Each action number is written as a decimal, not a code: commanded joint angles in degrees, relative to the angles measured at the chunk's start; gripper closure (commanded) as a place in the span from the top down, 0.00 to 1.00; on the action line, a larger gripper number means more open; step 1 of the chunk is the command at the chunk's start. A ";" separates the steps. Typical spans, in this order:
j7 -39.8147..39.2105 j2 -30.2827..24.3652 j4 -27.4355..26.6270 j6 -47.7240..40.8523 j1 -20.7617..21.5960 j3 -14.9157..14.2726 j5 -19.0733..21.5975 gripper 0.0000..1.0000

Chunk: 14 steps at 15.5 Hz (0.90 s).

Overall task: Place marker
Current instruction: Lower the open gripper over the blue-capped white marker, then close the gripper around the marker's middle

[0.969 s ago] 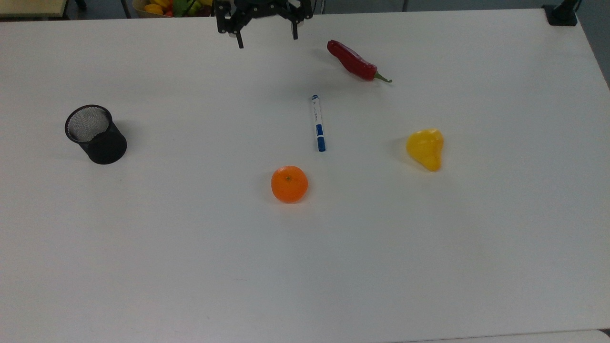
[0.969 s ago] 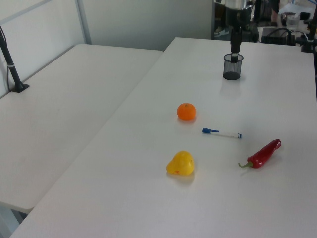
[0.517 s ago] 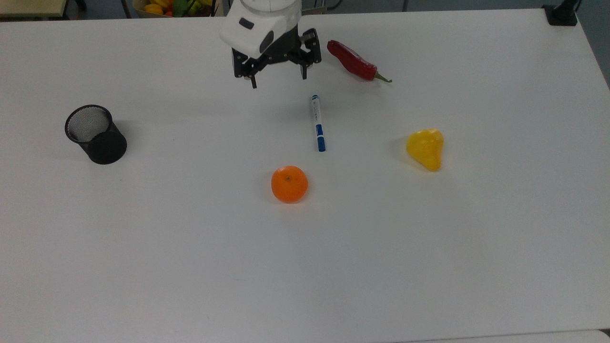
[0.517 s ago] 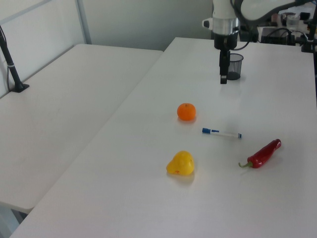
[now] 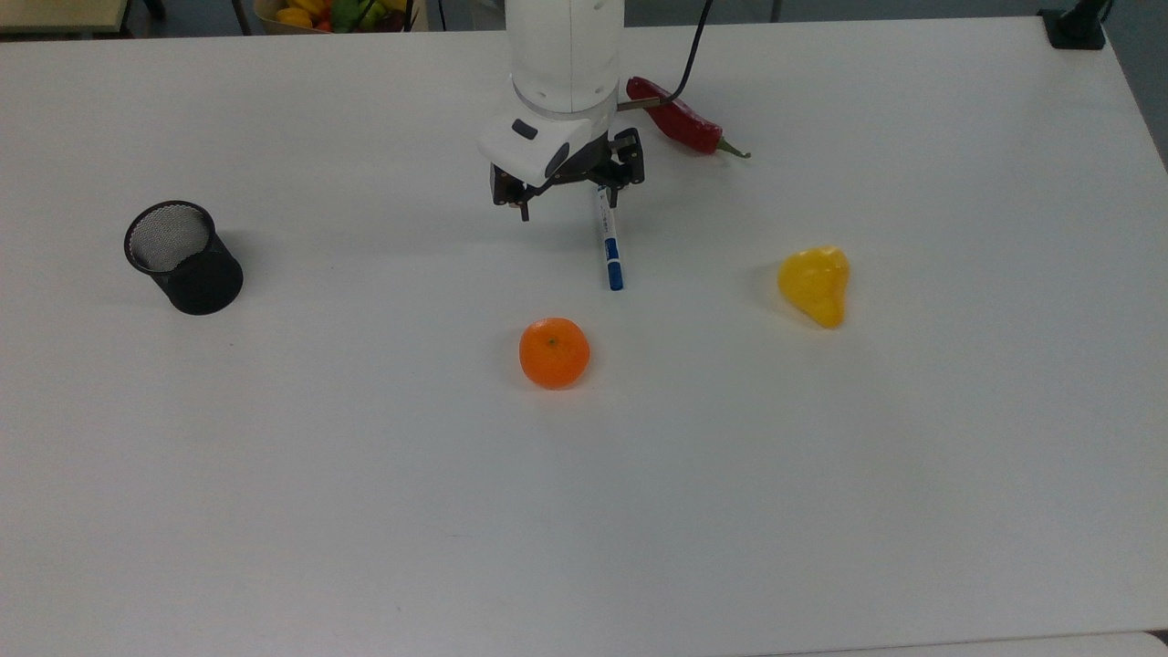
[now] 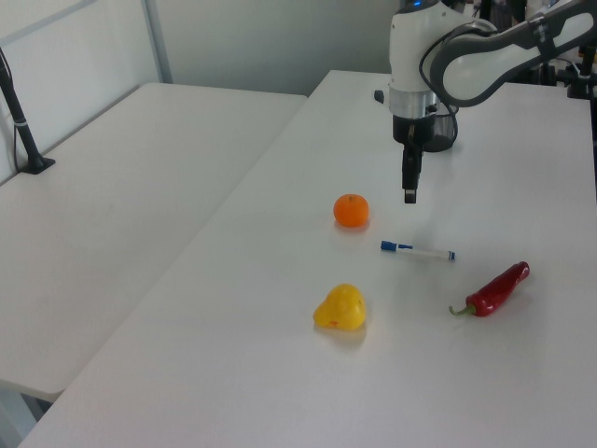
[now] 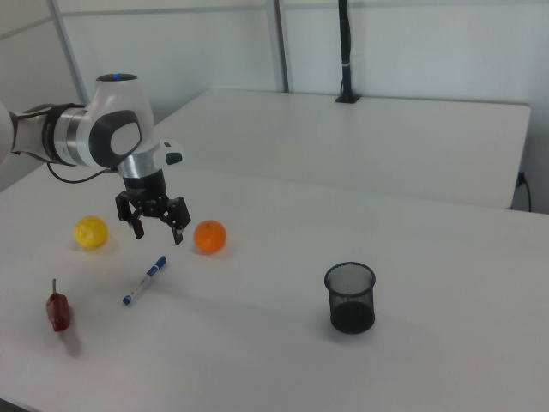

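The marker (image 5: 610,246) lies flat on the white table (image 5: 365,511), a slim white barrel with its blue cap toward the orange; it also shows as marker (image 6: 417,250) and marker (image 7: 144,280). My gripper (image 5: 568,208) hangs open just over the marker's far, small-tipped end, fingers pointing down and spread wide with nothing between them. In the right view the gripper (image 7: 159,233) hovers above the marker and apart from it. In the left view the gripper (image 6: 409,191) is edge-on above the table.
A black mesh cup (image 5: 182,257) stands at the top view's left. An orange (image 5: 554,352) sits near the marker's cap, a yellow pepper (image 5: 815,284) to the top view's right, and a red chili (image 5: 680,119) beside the arm.
The arm has come down and forward from the table's far edge toward the marker, ending over its far end. The fingers stayed open. Nothing on the table moved.
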 commanded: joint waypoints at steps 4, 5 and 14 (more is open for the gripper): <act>7.00 -0.10 -6.26 8.38 1.19 1.62 0.99 1.00; 7.44 0.17 -6.79 9.00 1.28 1.70 0.99 1.00; 7.62 3.24 -8.29 13.40 1.98 2.67 0.55 0.77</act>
